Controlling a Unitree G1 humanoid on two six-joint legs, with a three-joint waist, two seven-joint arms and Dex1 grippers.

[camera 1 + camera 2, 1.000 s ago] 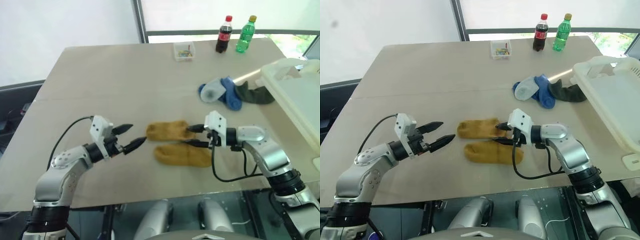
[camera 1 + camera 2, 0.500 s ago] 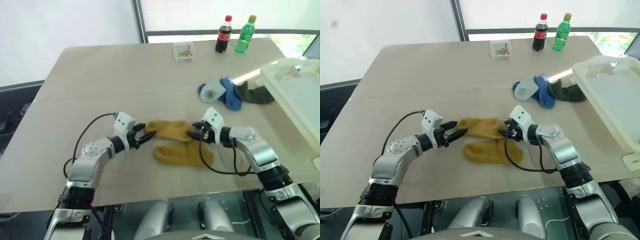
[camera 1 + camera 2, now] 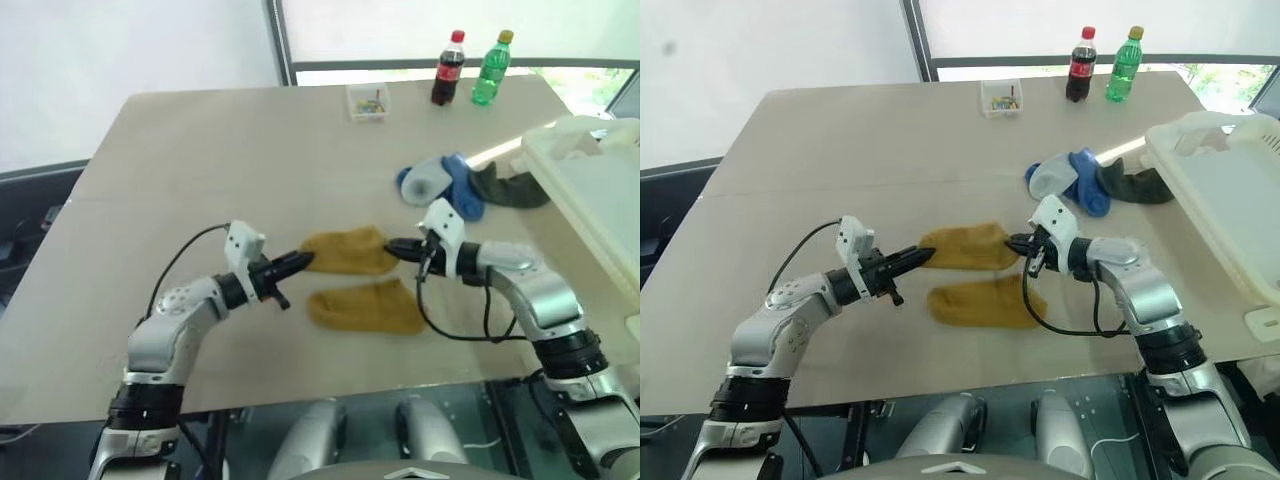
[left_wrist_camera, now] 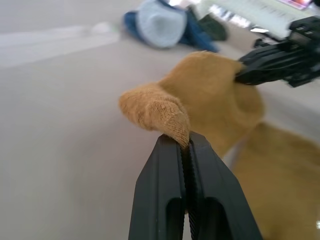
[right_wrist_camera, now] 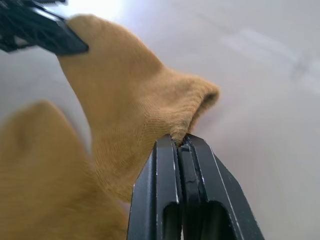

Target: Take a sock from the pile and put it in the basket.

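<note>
Both arms are showing silver-grey rounded shells with black joint bands. Each wrist is carrying a small white camera block, with a thin black cable looping back along the forearm. The left gripper [image 3: 300, 262] and right gripper [image 3: 392, 246] are ending in two slim black tapered fingers [image 4: 172, 190] with ribbed inner faces.

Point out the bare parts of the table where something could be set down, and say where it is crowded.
Free: the table's wide left and far-left stretch, bordered by the small clear box and the left arm. Crowded: the mustard socks with both grippers near the front, the pile and the basket at right.
</note>
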